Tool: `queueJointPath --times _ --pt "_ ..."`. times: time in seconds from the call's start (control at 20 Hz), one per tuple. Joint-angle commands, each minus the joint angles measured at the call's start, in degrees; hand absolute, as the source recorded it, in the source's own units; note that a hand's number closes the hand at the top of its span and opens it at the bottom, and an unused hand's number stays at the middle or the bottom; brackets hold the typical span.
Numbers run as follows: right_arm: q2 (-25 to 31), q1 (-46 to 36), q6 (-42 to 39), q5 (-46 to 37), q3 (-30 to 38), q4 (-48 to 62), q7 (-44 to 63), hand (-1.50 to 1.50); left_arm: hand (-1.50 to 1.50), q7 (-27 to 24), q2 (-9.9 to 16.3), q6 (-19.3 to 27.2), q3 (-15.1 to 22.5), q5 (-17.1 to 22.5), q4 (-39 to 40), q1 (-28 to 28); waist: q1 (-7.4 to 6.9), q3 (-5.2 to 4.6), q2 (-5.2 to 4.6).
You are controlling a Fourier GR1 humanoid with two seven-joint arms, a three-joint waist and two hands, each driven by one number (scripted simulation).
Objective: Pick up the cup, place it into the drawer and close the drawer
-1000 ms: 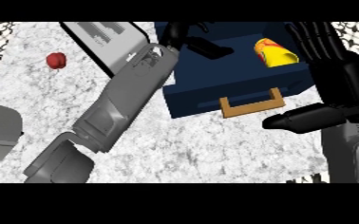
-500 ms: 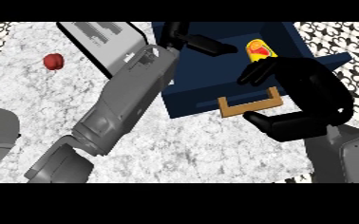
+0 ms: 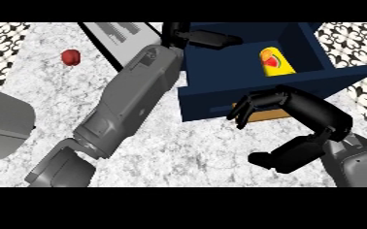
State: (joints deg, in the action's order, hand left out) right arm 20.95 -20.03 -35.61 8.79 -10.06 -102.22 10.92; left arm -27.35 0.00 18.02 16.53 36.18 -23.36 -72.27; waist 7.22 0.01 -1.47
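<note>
A yellow cup (image 3: 276, 62) is seen lying inside an open dark blue drawer (image 3: 215, 73) on a speckled grey tabletop (image 3: 193, 150). The right hand (image 3: 301, 111) is held at the drawer's front, fingers curled over the wooden handle (image 3: 271, 115). The left hand (image 3: 204, 38) is rested on the drawer's back left rim, fingers straight. A small red object (image 3: 69, 57) is seen lying well apart at the left.
</note>
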Motion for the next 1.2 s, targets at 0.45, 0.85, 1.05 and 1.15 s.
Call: queueJointPath --times 0.45,0.85,1.05,1.15 --pt "0.37 2.75 12.20 -32.83 -9.30 22.22 -14.34 -1.50 -1.50 -4.71 0.10 -3.70 -2.89 3.09 -2.58 4.97 -9.01 0.11 0.78" --pt "-4.46 -9.67 19.92 -40.12 -9.15 50.63 -22.88 1.50 -1.50 -3.44 5.30 -8.24 -2.69 2.77 -8.58 12.12 -11.56 0.13 0.87" --pt "-4.16 -15.95 22.83 -38.00 -3.74 59.10 -29.77 1.50 -1.50 -6.74 4.08 -9.46 -1.48 2.32 -11.39 19.08 -13.20 0.20 0.46" --pt "-2.01 -18.64 23.34 -37.14 -1.03 63.01 -33.28 1.50 -1.50 -3.72 7.05 -10.43 -1.72 2.63 -13.32 18.14 -13.93 0.25 0.46"
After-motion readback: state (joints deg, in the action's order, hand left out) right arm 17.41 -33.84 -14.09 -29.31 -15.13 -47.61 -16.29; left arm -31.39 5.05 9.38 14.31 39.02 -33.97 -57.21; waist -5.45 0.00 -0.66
